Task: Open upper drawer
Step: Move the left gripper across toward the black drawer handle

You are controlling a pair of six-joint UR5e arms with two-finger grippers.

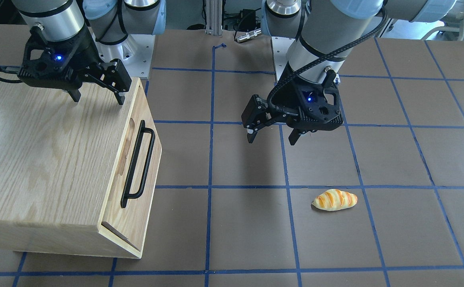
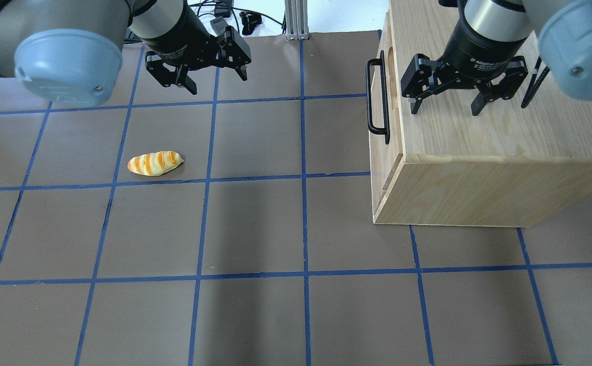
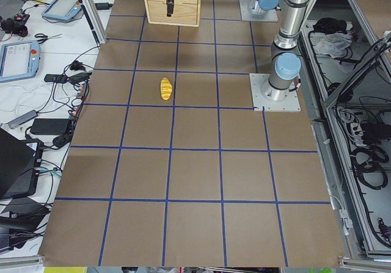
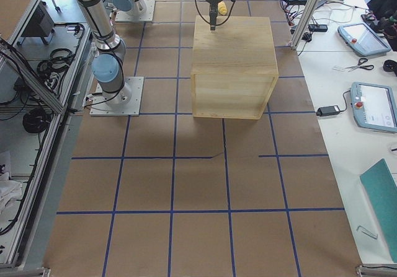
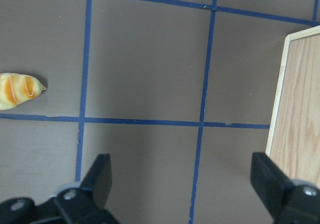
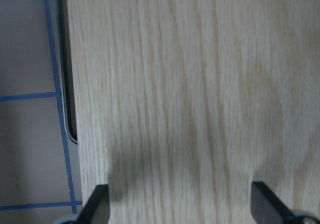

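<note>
The upper drawer's front panel [image 1: 146, 191] carries a long black bar handle [image 1: 138, 163] over an oval recess and lies close against the oak cabinet [image 1: 44, 159]. The handle also shows in the overhead view [image 2: 377, 101] and at the left edge of the right wrist view [image 6: 64, 83]. My right gripper [image 1: 97, 99] is open and empty, hovering above the cabinet top [image 2: 479, 137] just behind the handle edge; it also shows in the overhead view [image 2: 444, 111]. My left gripper [image 1: 272, 140] is open and empty above the bare table, well apart from the cabinet [image 5: 300, 108].
A toy bread roll [image 1: 334, 199] lies on the brown table with its blue tape grid, on my left side [image 2: 154, 163]. The cabinet stands on my right half of the table [image 4: 232, 66]. Operators' desks with tablets and cables line the far table edge [image 3: 36, 53].
</note>
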